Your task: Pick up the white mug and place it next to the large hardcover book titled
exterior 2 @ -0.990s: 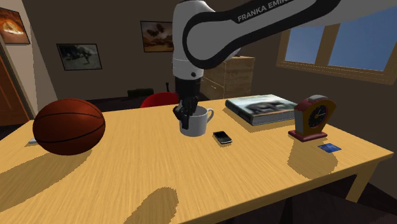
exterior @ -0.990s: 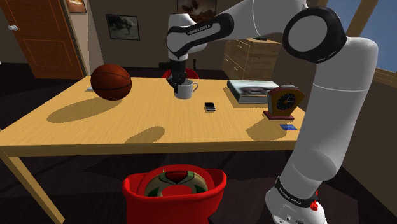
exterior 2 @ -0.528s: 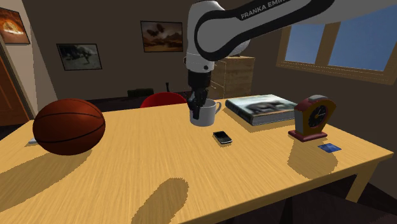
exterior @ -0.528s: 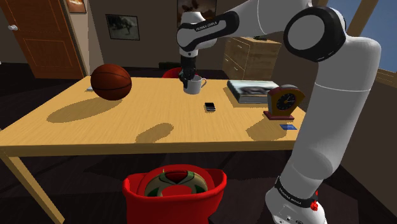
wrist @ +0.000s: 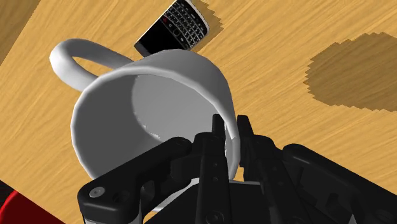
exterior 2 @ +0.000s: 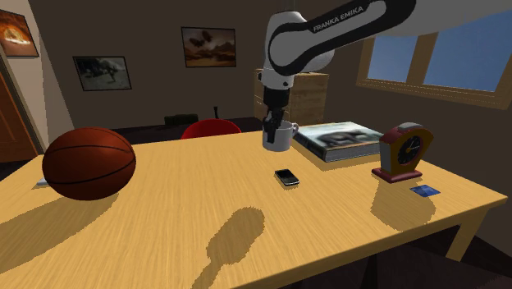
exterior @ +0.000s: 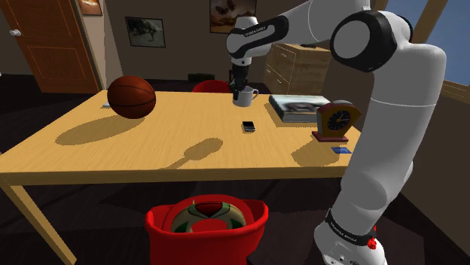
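The white mug (exterior: 245, 95) (exterior 2: 278, 137) (wrist: 167, 81) hangs in the air above the wooden table (exterior: 151, 150) (exterior 2: 164, 222), tilted a little. My gripper (exterior: 241, 87) (exterior 2: 272, 128) (wrist: 230, 122) is shut on its rim, one finger inside and one outside the wall, opposite the handle. The large hardcover book (exterior: 299, 107) (exterior 2: 338, 139) lies flat on the table. The mug sits just off the book's near end, toward the shoulder view's left.
A black phone (exterior: 248, 126) (exterior 2: 286, 176) (wrist: 181, 25) lies below the mug. A clock (exterior: 336, 120) (exterior 2: 404, 152) and a blue card (exterior 2: 423, 190) stand past the book. A basketball (exterior: 132, 96) (exterior 2: 89, 162) rests at the far left. A red basket (exterior: 207, 224) sits on the floor.
The gripper has lifted the mug and carried it toward the book, rightward in both exterior views. Its shadow on the table has followed.
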Controlling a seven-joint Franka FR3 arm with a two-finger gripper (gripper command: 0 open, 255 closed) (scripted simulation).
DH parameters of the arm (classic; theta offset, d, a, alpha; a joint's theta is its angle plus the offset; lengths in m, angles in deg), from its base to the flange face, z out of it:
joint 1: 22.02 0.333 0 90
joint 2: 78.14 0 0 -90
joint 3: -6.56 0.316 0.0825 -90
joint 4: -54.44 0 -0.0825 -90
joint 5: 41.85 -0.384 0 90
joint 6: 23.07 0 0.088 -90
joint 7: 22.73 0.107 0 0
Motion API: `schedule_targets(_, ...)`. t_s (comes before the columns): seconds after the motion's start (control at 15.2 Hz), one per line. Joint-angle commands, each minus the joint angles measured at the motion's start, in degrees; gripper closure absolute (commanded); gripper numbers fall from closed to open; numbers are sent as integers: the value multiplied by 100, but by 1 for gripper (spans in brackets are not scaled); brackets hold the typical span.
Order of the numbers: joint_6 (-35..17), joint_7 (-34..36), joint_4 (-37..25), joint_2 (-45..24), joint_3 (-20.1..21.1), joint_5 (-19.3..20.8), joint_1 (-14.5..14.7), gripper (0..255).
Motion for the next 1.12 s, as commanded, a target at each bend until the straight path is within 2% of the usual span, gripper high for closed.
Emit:
schedule_targets(0.0, 72, -284, -168, -90, -101, -53, -160, 255)
schedule_targets(0.59, 340, -1443, -1098, -761, -470, -342, -895, 255)
schedule_targets(1.06, 785, -2252, -2380, -1628, -650, -616, -1549, 255)
